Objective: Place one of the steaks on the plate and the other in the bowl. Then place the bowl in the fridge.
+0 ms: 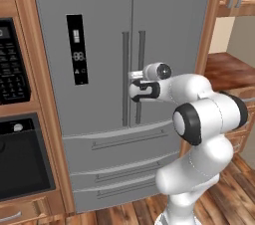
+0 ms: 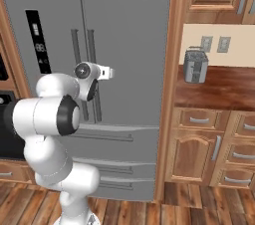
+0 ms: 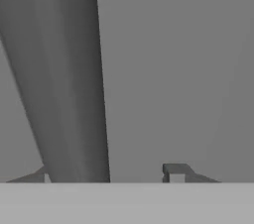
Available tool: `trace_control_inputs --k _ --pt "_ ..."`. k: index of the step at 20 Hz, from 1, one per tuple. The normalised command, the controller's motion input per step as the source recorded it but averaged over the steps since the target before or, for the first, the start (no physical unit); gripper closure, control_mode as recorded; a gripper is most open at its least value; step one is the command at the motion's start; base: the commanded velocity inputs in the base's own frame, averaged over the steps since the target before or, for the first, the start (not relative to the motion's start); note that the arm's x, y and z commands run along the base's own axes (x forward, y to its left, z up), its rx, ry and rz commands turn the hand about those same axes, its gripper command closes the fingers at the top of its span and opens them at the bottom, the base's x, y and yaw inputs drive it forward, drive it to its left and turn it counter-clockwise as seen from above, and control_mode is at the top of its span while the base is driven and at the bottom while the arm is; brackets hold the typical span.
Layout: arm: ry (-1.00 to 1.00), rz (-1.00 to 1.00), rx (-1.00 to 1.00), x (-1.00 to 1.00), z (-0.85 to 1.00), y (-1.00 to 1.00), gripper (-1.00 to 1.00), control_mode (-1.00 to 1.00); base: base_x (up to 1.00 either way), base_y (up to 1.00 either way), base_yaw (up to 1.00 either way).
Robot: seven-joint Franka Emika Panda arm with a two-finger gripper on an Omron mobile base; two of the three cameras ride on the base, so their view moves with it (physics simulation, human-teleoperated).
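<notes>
The fridge (image 1: 99, 15) (image 2: 129, 25) is tall grey steel, its doors shut, with two long bar handles (image 1: 125, 79) (image 2: 74, 69) at the centre and a black dispenser panel (image 1: 77, 49). My gripper (image 1: 134, 75) (image 2: 108, 73) reaches forward at mid-height of those handles. In the hand view one grey bar handle (image 3: 74, 94) runs between the fingertips of my gripper (image 3: 109, 173). It sits close to the left tip, with a gap to the right fingertip (image 3: 176, 170), and the jaws stand open around it. The steaks, the plate and the bowl are out of view.
A black wall oven (image 1: 20, 154) and its keypad (image 1: 11, 64) stand left of the fridge. To the right, a wooden counter (image 2: 219, 89) carries a steel toaster (image 2: 195, 64), above drawers and cabinet doors (image 2: 191, 157). Fridge drawers (image 1: 119, 164) lie below the doors.
</notes>
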Motion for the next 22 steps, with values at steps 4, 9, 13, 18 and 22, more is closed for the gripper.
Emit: trace_control_inputs --k 4,9,13,18,22 --pt "-0.01 0.00 0.00 0.47 -0.14 -0.01 1.00 -1.00 0.00 0.00 0.00" --pt "0.04 -0.19 0.00 0.23 0.00 -0.05 1.00 -1.00 0.00 0.00 0.00" --pt "0.23 -0.46 0.00 0.07 0.00 -0.13 1.00 -1.00 0.00 0.00 0.00" --pt "0.33 -0.49 0.04 0.00 0.00 -0.38 1.00 -1.00 0.00 0.00 0.00" --pt "0.42 -0.39 0.09 0.00 0.04 -0.52 1.00 -1.00 0.00 0.00 0.00"
